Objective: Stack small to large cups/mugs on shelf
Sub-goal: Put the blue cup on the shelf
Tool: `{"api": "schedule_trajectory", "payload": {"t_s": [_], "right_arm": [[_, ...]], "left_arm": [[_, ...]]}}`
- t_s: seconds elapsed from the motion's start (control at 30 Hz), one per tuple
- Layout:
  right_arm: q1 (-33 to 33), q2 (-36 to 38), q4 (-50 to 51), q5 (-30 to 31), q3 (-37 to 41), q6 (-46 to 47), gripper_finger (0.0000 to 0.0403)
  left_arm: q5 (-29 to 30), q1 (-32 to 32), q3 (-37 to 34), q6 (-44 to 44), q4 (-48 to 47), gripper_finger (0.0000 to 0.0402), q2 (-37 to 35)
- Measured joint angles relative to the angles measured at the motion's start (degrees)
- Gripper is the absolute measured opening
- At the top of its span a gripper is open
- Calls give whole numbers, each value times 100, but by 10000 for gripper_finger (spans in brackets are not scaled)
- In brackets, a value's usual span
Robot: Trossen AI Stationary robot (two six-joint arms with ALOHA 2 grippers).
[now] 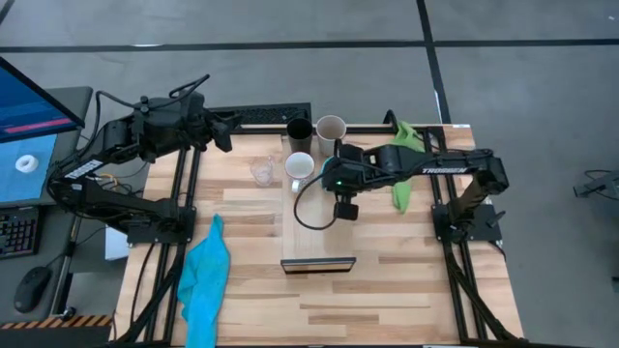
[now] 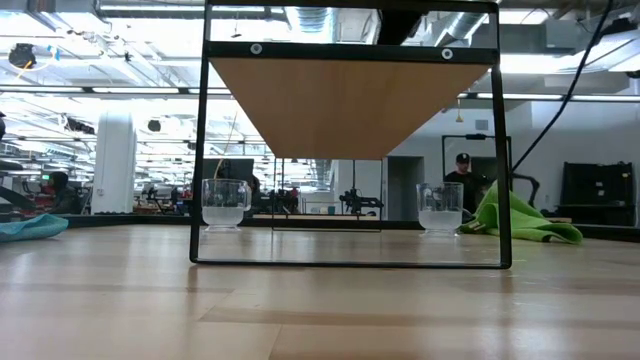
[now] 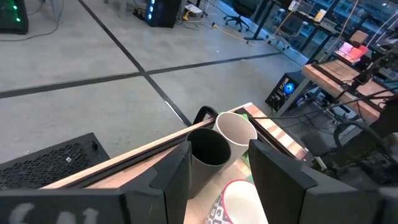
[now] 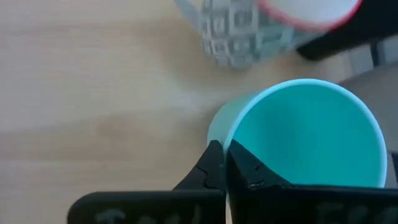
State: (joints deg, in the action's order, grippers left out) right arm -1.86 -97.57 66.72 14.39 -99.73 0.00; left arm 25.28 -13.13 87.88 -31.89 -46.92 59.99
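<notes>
Right gripper (image 4: 225,167): fingers are clamped on the rim of the turquoise mug (image 4: 305,134), above the shelf (image 1: 319,232).
White mug (image 1: 299,166): seen at the turquoise mug's 9 o'clock.
Left gripper (image 3: 217,171): fingers are held apart, at the table's 11 o'clock corner.

Blue cloth (image 1: 205,280), green cloth (image 1: 402,164), tabletop (image 1: 387,290)

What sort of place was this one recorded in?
Probably a large open robotics lab or workshop: polished concrete floor with dark seams around the table, a monitor and keyboard beside it, and exposed ceiling ducts above rows of workstations beyond.
</notes>
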Motion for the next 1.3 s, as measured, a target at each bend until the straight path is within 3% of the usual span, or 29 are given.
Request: {"api": "schedule_trajectory", "payload": {"t_s": [0.67, 0.93, 1.3], "right_arm": [[41, -195, 0, -204, -19, -69, 15], [39, -217, 35, -321, -2, -41, 58], [39, -217, 28, -297, -2, -45, 78]], "left_arm": [[4, 0, 0, 82, 7, 151, 0], [7, 0, 0, 84, 7, 151, 0], [11, 0, 0, 84, 7, 151, 0]]}}
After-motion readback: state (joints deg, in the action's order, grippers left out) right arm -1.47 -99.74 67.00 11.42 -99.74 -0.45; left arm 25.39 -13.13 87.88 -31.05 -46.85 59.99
